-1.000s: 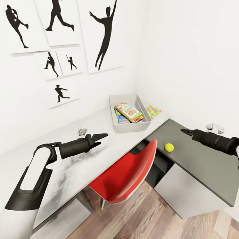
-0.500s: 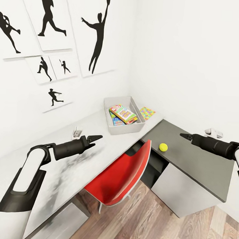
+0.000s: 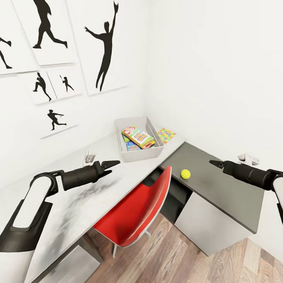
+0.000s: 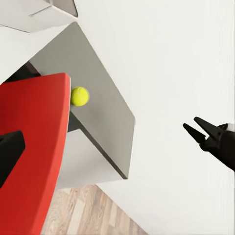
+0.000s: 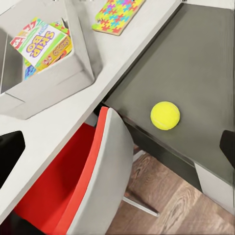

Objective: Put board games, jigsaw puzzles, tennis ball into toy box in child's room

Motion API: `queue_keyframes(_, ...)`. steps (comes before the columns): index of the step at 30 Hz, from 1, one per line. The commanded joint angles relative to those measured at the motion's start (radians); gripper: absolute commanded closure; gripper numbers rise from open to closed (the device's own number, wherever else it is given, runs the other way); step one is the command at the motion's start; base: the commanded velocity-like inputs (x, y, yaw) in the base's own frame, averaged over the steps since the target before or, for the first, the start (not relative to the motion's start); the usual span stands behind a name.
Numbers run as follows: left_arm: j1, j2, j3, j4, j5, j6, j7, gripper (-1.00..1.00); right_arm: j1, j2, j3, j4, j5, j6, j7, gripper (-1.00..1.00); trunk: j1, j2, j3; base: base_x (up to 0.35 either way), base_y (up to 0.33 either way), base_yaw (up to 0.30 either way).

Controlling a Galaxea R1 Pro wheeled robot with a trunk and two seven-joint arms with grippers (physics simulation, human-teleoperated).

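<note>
I see the tennis ball (image 3: 185, 174) lying on the dark desk section, beside the red chair (image 3: 134, 211). The toy box (image 3: 137, 154) holds board games (image 3: 138, 137), a jigsaw puzzle (image 3: 166, 135) just beside it. My right gripper (image 3: 214, 163) hovers slightly spread; my left gripper (image 3: 112, 164) is plainly open.
</note>
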Motion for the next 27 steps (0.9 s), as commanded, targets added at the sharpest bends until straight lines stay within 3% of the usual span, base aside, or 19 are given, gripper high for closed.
queue_keyframes(1,0.000,0.001,0.000,-0.001,0.012,0.002,0.004,-1.00,-0.001,0.000,0.005,-0.001,-0.010,0.004,-0.011,-1.00,0.001,-0.002,0.000,0.000,0.000,-0.124)
queue_keyframes(19,0.012,0.019,0.029,0.000,0.017,0.006,-0.059,-1.00,0.005,0.005,0.030,0.001,-0.011,0.004,-0.012,-1.00,0.001,-0.002,0.026,0.000,0.000,-0.116)
queue_keyframes(27,0.024,0.025,0.051,0.000,0.017,0.005,-0.072,-1.00,0.007,0.013,0.068,0.007,-0.010,0.004,-0.014,-1.00,0.001,-0.002,0.038,0.000,0.000,-0.112)
